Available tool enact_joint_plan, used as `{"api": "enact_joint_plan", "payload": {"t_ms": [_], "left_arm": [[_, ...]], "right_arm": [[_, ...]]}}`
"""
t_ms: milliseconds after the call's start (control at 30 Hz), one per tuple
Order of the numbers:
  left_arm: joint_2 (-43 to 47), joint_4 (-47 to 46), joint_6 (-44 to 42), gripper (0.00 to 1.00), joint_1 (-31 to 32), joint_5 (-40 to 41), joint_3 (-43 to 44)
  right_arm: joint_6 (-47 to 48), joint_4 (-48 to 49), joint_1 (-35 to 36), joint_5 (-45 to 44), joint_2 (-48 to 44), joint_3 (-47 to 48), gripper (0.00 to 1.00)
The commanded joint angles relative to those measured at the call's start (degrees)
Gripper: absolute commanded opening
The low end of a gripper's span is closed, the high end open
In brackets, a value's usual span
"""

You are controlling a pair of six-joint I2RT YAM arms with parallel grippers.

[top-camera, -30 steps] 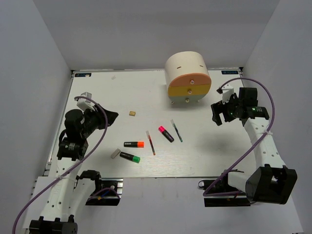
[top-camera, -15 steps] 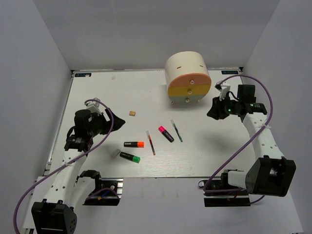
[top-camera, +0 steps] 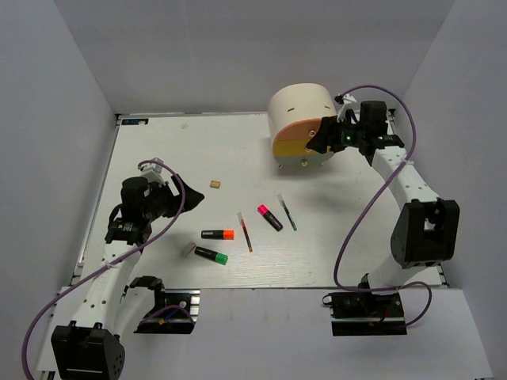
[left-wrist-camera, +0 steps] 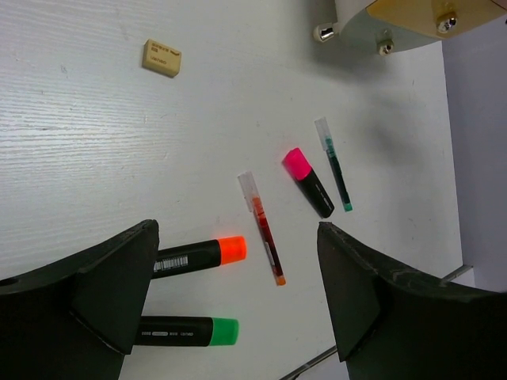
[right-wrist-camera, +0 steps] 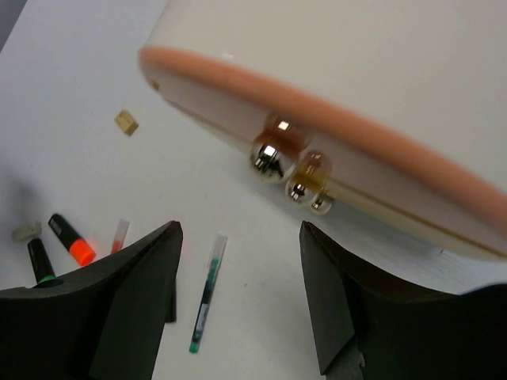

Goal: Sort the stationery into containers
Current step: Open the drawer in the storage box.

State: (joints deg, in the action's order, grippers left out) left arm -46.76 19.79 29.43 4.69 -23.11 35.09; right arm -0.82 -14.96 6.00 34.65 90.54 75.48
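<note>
The cream half-cylinder drawer unit (top-camera: 301, 107) stands at the back right, its pink, yellow and pale green fronts facing the table. My right gripper (top-camera: 323, 138) hovers open just before those fronts, the small knobs (right-wrist-camera: 269, 158) close above its fingers, and holds nothing. Mid-table lie the orange highlighter (top-camera: 218, 234), green highlighter (top-camera: 211, 255), pink highlighter (top-camera: 269, 217), red pen (top-camera: 245, 231) and green pen (top-camera: 287, 212). A tan eraser (top-camera: 215, 184) and a grey eraser (top-camera: 188, 249) lie further left. My left gripper (top-camera: 190, 194) is open and empty, above the table left of the highlighters.
White walls enclose the table on three sides. The right arm's purple cable (top-camera: 372, 198) arcs over the table's right part. In the left wrist view the table's near edge (left-wrist-camera: 317, 360) runs just past the green highlighter (left-wrist-camera: 190, 332).
The right arm swung from the table's right side up and left to the drawer unit's fronts. The left arm dropped a little toward the highlighters, then stayed still.
</note>
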Motion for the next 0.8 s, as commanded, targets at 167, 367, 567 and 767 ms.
{"api": "enact_joint_plan", "payload": {"t_ms": [167,367,567,767], "left_arm": [[-0.43,-0.54,0.01,0.91,-0.12,-0.70,1.47],[-0.96,-1.16,0.54,0.91,-0.12,-0.18,1.47],[-2.28,-2.30,1.07,0.91,-0.12,-0.18,2.00],[-2.28,-2.83,1.07,0.91,-0.12,-0.18,2.00]], "right_arm": [[-6.82,5.56,1.38,-7.84,7.27,10.38,0.57],[-9.98,6.35,2.35,-8.55,8.42,10.83,0.44],[-14.90,7.31,3.58,-12.05,7.63,9.86,0.35],[-20.44,7.84,5.07,-18.55,6.75,9.42,0.32]]}}
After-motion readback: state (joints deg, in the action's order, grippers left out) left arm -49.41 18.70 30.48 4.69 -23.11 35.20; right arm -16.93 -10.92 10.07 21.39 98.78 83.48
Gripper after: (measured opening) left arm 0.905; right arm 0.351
